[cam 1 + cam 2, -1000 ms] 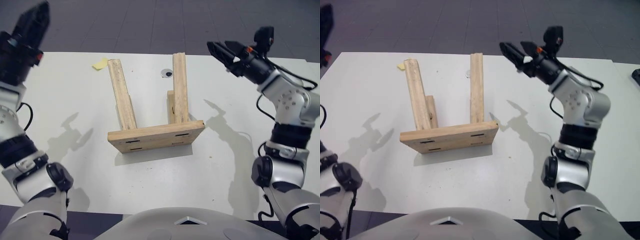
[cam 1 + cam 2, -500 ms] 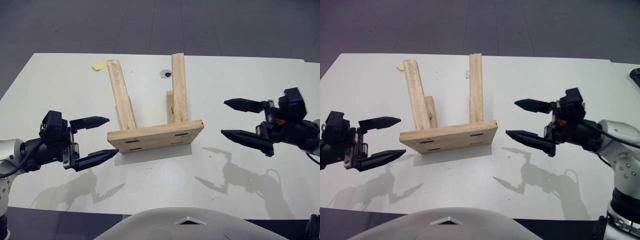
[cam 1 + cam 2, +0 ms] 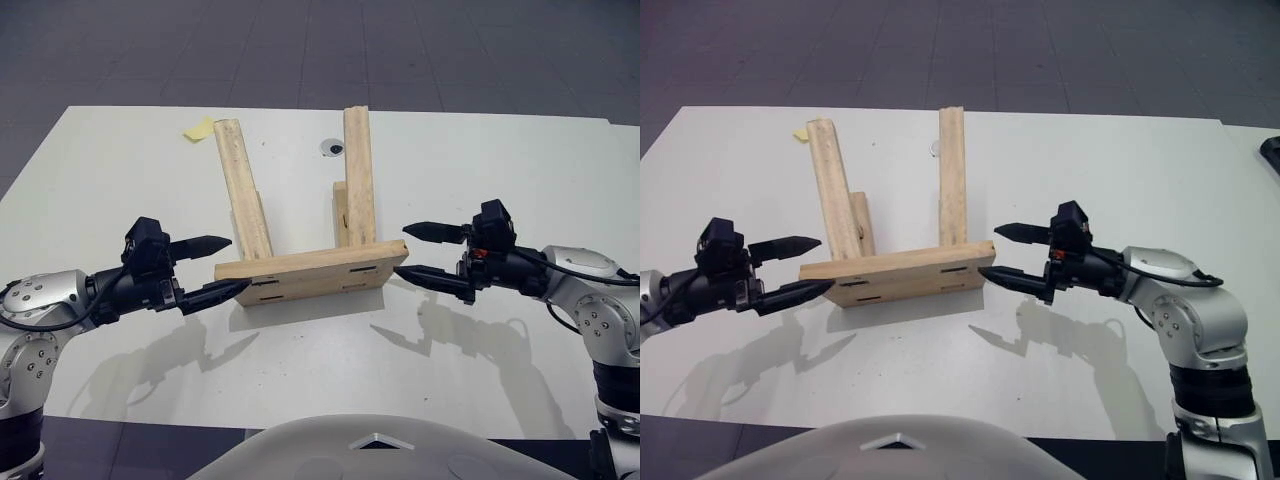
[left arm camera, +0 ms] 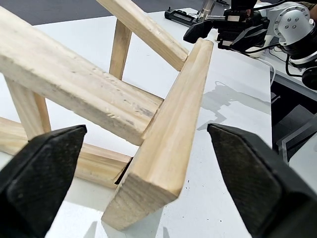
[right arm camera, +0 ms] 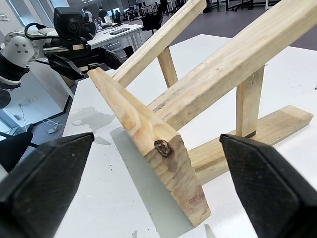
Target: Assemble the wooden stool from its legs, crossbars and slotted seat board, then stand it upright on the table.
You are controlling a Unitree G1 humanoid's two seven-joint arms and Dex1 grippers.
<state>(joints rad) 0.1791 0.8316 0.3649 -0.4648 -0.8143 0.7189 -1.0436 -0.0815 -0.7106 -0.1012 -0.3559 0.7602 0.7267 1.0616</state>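
Left eye view: the seat board [image 3: 315, 272] lies on edge on the table [image 3: 500, 160], long axis left-to-right. The left end effector [image 3: 238, 262] and right end effector [image 3: 400, 249], both released, each straddle one board end, equally near.

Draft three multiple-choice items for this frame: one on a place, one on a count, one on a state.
1. Where does the yellow note lie?
A) by the far end of the left leg
B) at the near right corner
C) on the floor

2. How many dark slots show on the near face of the seat board?
A) one
B) four
C) eight

3. How do the left gripper and right gripper stand?
A) both shut
B) both open
C) only one open

Answers: 1 A, the note lies just beside that leg's tip. 2 B, two pairs of slots show. 3 B, each has its fingers spread at one end of the board.
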